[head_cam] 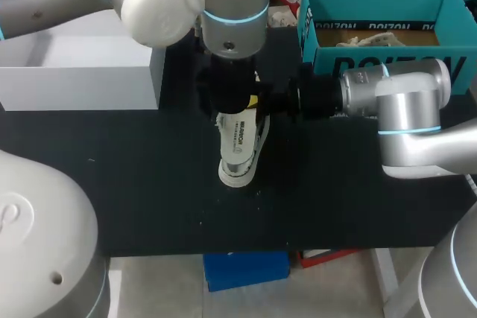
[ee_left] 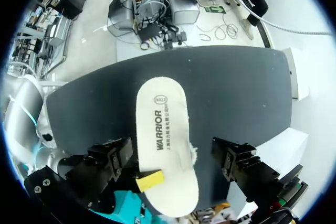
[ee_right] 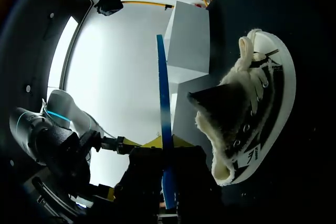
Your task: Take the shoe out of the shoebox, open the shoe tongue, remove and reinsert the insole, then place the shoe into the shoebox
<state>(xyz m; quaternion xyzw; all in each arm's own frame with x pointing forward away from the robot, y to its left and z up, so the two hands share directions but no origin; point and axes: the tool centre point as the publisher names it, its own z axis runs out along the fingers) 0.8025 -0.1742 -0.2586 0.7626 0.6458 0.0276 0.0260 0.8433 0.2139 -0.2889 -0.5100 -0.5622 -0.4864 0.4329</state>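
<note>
Shoe (ee_right: 247,124) on table (head_cam: 149,184) beneath insole (head_cam: 238,133); right end effector (ee_right: 166,144) pinches insole; left end effector (ee_left: 173,157) above, spread.

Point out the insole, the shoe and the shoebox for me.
insole (ee_left: 164,129), left wrist view, on its white printed top face.
shoe (ee_right: 270,98), right wrist view, on its dark laced side.
shoebox (head_cam: 380,1), head view, on its teal inner back wall.

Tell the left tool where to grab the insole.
Best the free end, opposite the right tool: one finger on the printed face, one underneath, coming in level from beyond that end. The insole is a thin sheet held flat; the open left tool squeezing its edges would likely buckle it.
</note>
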